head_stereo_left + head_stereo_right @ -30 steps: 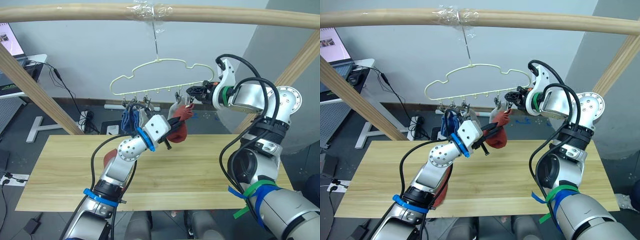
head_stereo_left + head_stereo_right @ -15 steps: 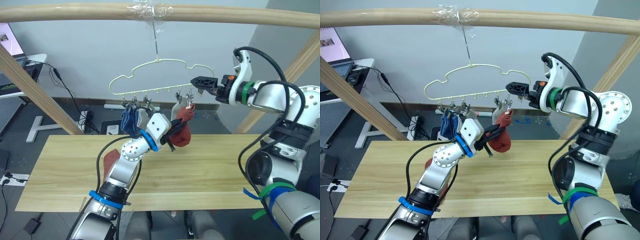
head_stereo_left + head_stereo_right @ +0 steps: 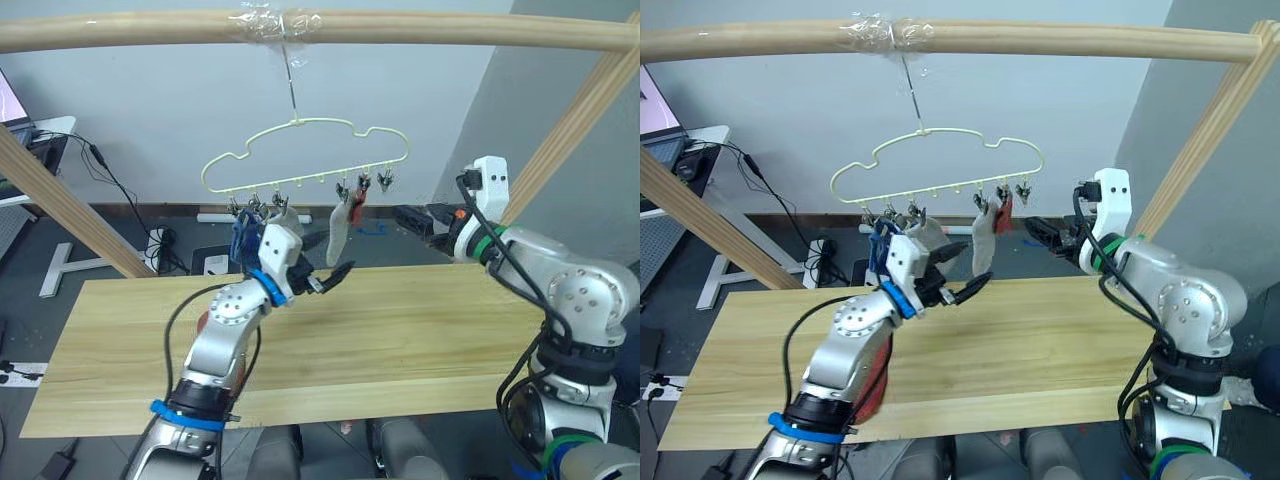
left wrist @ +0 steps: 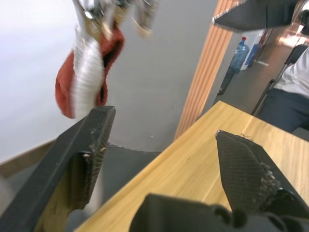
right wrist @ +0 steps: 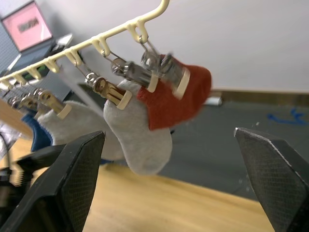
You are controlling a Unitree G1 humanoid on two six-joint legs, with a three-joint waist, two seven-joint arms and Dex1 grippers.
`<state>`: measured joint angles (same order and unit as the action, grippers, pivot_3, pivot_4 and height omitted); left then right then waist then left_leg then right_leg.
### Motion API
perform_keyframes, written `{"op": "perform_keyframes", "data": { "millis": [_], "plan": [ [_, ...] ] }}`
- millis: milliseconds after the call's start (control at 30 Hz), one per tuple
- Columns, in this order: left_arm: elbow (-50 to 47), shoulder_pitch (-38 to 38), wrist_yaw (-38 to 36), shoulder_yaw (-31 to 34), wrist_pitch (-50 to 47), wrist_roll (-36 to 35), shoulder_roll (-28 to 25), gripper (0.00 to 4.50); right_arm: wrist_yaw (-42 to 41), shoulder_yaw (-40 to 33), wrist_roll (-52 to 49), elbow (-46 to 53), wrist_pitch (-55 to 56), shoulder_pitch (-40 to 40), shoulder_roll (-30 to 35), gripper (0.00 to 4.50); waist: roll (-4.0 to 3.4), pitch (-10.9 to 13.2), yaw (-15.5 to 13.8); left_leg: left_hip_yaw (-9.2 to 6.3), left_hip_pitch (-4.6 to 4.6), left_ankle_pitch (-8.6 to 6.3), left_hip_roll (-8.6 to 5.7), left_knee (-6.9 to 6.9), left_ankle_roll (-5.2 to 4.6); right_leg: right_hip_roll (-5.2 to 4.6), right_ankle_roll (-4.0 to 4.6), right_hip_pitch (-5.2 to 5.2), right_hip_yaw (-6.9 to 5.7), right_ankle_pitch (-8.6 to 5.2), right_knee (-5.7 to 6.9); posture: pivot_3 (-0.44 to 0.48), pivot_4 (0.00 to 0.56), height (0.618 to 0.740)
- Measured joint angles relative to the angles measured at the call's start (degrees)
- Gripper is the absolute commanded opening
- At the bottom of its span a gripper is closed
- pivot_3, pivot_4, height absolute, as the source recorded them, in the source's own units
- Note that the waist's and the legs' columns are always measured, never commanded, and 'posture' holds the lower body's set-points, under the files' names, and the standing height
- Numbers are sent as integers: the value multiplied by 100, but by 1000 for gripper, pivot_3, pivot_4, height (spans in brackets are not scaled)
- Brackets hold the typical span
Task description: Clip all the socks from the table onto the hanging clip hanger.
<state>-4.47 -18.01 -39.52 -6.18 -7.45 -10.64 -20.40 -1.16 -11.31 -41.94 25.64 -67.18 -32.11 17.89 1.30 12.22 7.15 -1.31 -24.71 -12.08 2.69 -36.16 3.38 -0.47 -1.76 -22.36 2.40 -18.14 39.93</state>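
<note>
Both pincers, left (image 3: 335,272) and right (image 3: 425,217), are released and empty. Socks (image 5: 145,130) hang on the hanger (image 3: 300,160), upper centre. Next, reach slowly for the red sock (image 3: 212,322) on the desk (image 3: 400,330).

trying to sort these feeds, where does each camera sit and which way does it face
Head views: on the head, looking forward and down at the table, hanger and both arms.
Left wrist view: on the left wrist, looking along its open fingers at the red sock and table edge.
Right wrist view: on the right wrist, looking along its open fingers at the clipped grey sock and red sock.
Shared: both wrist views show the red sock.
</note>
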Motion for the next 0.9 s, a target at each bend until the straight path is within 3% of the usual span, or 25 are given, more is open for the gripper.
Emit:
{"op": "perform_keyframes", "data": {
  "millis": [100, 167, 367, 500, 900],
  "plan": [
    [-261, 45, -125, 145, -120, -95, -277, 3851, -27, 716, 798, 182, 943, 436, 87, 3879, 0, 0, -8, 0, 0, 0, 0, 0, 0, 0, -1, 0, 0, -1, -2, -148, 193, 740],
    [-505, 35, -142, 256, -280, -252, -406, 3851, 3, 1105, 1306, 208, 1511, 632, 47, 3195, 0, 0, -22, 1, 1, 0, 0, -1, 1, -1, -1, 0, 2, -1, -1, -141, 194, 740],
    [-1010, -57, -116, 445, -712, -540, -543, 3851, 254, 1610, 2250, 178, 2374, 798, -416, 3195, 0, 0, -71, -2, 2, 1, 1, 0, 2, 0, -1, 1, 0, 0, 1, -132, 196, 740],
    [-1171, -59, -99, 478, -802, -667, -555, 3851, 304, 1602, 2557, 37, 2694, 797, -728, 1941, 0, 0, -98, -1, 2, 1, 0, -1, 2, -2, 0, 2, 0, 0, -1, -124, 195, 740],
    [-1280, 37, -3, 651, -843, -726, -598, 3851, 318, 1695, 3091, -424, 2988, 572, -1273, 1941, 0, 0, -110, -2, 4, 1, 1, 0, 2, -2, 0, 2, 2, 0, 2, -111, 194, 740]
  ]
}}
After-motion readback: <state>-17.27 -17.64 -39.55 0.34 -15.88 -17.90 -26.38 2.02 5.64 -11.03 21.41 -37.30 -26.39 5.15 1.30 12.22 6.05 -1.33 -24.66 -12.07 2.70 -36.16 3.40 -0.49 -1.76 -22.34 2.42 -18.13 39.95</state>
